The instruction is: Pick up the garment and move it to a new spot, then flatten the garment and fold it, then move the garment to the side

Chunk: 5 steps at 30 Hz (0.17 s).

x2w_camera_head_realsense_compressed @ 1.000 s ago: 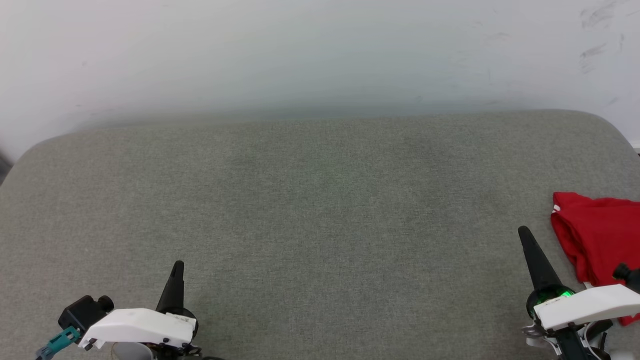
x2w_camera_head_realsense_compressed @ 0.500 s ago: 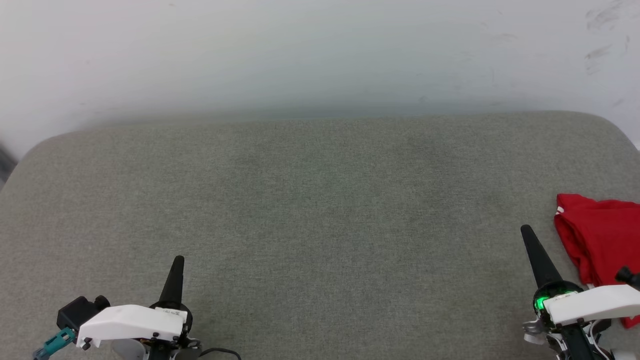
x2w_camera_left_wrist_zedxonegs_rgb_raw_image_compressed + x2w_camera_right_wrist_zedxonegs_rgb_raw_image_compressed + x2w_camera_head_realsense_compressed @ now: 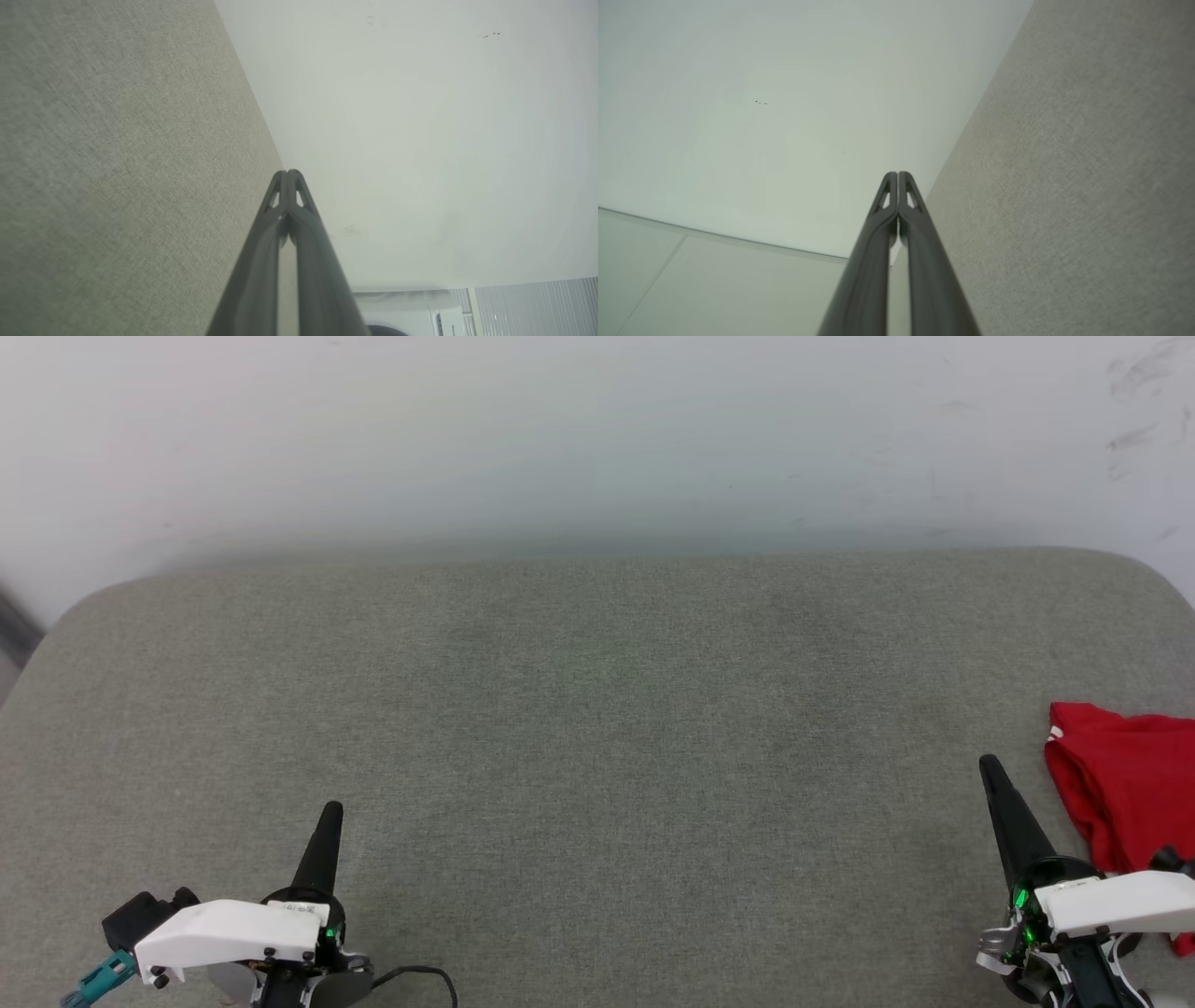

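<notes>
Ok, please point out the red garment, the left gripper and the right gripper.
red garment (image 3: 1130, 784), head view, on its red fabric.
left gripper (image 3: 331, 812), head view, at its shut fingertips.
right gripper (image 3: 988, 767), head view, at its shut fingertips.

Left gripper (image 3: 330, 812) at lower left and right gripper (image 3: 988, 767) at lower right both point forward, fingertips pressed together and holding nothing, white wrist housings behind them, arms well apart.

garment (image 3: 1134, 775) on cushion (image 3: 597, 709), far right
</notes>
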Available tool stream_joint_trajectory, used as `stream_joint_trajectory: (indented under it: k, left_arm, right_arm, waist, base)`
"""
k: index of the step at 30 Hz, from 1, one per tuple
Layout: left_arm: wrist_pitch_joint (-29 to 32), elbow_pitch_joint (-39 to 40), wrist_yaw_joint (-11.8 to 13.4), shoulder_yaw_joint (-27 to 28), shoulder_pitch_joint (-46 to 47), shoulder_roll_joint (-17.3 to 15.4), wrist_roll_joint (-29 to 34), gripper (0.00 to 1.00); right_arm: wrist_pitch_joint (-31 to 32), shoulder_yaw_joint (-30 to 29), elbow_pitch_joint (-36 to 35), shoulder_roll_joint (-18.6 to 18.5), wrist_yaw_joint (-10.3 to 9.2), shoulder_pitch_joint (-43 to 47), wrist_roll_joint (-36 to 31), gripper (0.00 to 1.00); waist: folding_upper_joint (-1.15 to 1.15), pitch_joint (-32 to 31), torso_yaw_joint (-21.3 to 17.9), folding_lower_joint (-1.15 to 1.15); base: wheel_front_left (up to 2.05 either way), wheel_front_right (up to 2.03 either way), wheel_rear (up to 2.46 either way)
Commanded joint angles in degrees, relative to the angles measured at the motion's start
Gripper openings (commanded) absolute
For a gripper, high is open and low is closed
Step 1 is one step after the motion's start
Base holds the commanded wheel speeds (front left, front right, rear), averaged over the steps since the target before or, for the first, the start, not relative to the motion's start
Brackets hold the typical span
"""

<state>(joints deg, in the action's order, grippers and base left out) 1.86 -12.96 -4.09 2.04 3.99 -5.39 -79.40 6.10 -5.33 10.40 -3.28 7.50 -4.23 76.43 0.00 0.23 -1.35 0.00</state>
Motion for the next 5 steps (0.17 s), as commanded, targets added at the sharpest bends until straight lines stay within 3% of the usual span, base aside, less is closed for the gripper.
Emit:
stream_joint_trajectory:
  k: [1, 5]
  left_arm:
    - [0.34, 0.14, -0.6, 0.38, 1.26, -0.03, -0.75, 0.0]
    - [0.85, -0.03, -0.97, 0.89, 1.46, 0.26, -2.38, 0.0]
  right_arm:
    - [0.14, -0.19, 0.0, 0.18, -0.01, -1.15, 1.04, 0.0]
    - [0.18, -0.32, 0.46, 0.21, -0.01, -1.26, 2.93, 0.0]
  waist:
    - [0.0, 0.0, 0.03, 0.0]
    - [0.0, -0.01, 0.17, 0.0]
  base:
    - [0.0, 0.0, 0.0]
    - [0.0, 0.0, 0.0]
